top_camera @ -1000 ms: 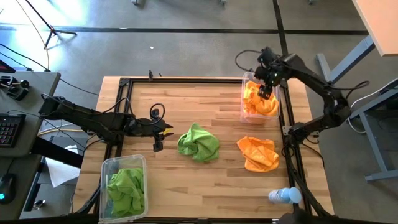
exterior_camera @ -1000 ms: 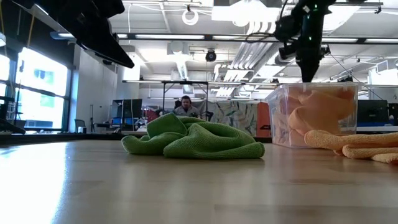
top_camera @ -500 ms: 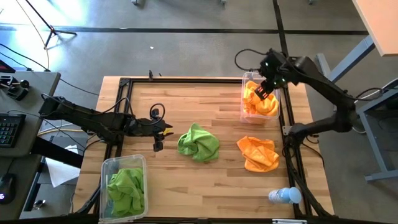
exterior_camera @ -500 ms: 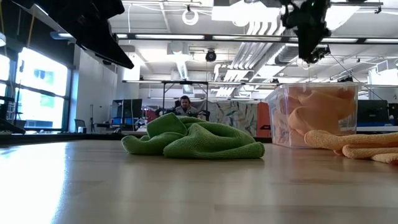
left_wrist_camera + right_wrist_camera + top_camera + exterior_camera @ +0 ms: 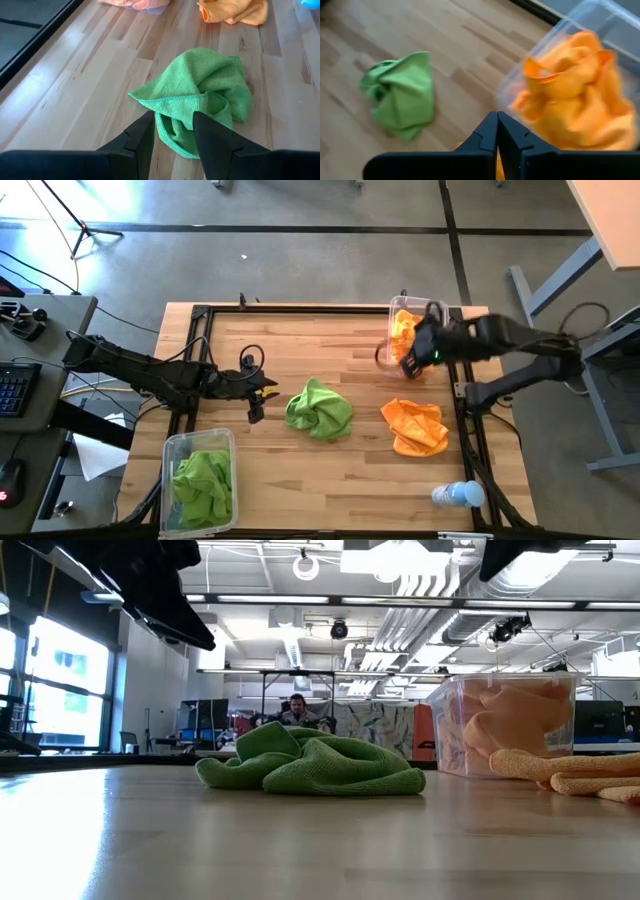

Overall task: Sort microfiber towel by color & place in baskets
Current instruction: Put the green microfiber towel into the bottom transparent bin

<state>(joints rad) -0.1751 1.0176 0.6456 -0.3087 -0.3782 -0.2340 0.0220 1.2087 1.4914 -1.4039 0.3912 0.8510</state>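
right gripper [image 5: 408, 366] closed beside orange basket [image 5: 445, 315], green towel [image 5: 319, 409] mid-table

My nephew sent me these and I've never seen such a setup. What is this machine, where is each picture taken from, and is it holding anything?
It is a robot with two dark arms at a wooden table. One picture looks straight down, one looks level across the tabletop, and one comes from each wrist. Loose on the wood lie a crumpled lime green microfiber towel and a crumpled orange microfiber towel. A clear plastic basket on the left arm's side holds green cloth; another clear basket on the right arm's side holds orange cloth. A small clear bottle with a blue cap lies near the table's edge. The left gripper, jaws apart, waits beside the green towel. The right gripper, jaws shut, holds nothing.
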